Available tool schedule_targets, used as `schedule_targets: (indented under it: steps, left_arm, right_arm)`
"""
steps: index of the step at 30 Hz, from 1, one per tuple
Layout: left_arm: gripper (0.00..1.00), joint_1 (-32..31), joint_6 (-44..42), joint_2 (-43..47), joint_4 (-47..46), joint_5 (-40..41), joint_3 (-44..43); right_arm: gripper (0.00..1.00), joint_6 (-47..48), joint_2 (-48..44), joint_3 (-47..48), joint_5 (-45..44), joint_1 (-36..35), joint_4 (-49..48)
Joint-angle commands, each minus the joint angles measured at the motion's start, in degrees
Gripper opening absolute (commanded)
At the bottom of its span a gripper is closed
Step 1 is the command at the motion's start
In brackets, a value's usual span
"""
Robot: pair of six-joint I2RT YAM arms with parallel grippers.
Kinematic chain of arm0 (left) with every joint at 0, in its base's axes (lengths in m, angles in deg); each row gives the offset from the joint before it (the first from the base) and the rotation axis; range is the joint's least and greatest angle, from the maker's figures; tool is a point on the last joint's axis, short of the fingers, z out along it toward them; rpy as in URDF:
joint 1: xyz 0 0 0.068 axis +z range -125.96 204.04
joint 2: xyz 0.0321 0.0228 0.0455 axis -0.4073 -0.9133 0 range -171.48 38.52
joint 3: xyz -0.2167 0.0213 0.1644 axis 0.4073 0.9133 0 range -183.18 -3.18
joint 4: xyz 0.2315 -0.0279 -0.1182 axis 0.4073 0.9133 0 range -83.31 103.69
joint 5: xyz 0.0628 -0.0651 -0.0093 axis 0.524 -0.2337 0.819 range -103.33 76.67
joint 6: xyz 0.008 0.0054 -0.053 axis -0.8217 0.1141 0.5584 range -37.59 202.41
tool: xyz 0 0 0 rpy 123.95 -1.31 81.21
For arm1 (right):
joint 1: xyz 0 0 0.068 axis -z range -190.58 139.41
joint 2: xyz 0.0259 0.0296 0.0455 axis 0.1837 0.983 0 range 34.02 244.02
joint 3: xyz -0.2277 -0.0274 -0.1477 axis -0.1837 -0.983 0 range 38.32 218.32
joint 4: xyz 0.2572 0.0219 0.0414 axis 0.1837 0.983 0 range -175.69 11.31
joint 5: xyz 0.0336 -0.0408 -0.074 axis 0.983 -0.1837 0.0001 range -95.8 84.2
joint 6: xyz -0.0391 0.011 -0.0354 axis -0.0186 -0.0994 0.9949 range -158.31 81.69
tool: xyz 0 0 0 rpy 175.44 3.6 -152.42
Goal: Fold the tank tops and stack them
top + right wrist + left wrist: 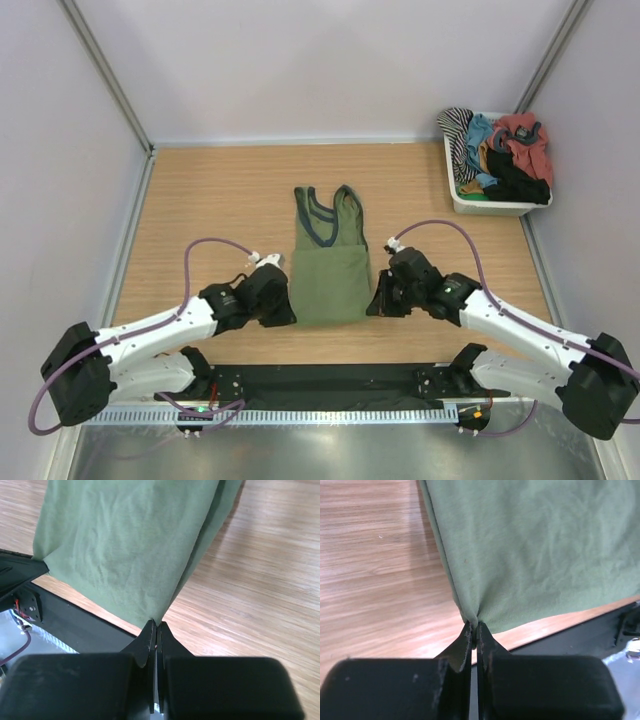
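As seen from above, olive green tank top [330,265] at centre of table [200,200], lower part folded up, near edge raised, straps toward 12 o'clock. Left gripper [475,628], arm stretched low from 8 o'clock, fingers pinched tight on near fold's left corner. Right gripper [156,625], arm reaching from 4 o'clock, fingers clamped on right corner. Bin [456,195] of mixed garments at 2 o'clock.

Bright, even light — soft shadows

Hiding near corners of the olive tank top [330,275] under the fingers [288,315]; barely making out the black tank top [522,186] in the far-right tub [487,208].
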Motion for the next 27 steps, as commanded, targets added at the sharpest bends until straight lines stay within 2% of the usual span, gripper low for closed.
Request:
schedule_targets:
  steps: [1, 10, 13, 16, 20, 27]
  left_arm:
    - [0.00, -0.31, -1.21, 2.29, 7.36, 0.11, -5.30]
    - [0.00, 0.30, -5.25, -2.52, 14.30, 2.49, -20.94]
    - [0.00, 0.83, -6.83, -4.12, 15.89, 3.28, -25.69]
    - [0.00, 2.50, -7.63, -5.79, 15.64, 3.37, -28.96]
    - [0.00, 7.32, -9.21, -8.68, 15.98, 1.88, -32.39]
    - [0.00, 16.38, -11.49, -14.04, 13.70, -5.85, -37.21]
  right_arm:
    - [0.01, 1.47, -2.07, 3.99, -2.97, -0.19, 6.31]
    - [0.01, 7.62, 1.09, 21.19, -12.90, -0.28, 13.69]
    - [0.01, 9.55, 2.58, 24.20, -15.54, 0.07, 14.92]
    - [0.01, 11.31, 5.04, 27.71, -15.11, 2.26, 14.40]
    - [0.01, 15.00, 9.34, 33.34, -10.38, 7.09, 13.35]
    - [0.01, 18.09, 19.18, 41.77, -3.69, 14.30, 12.38]
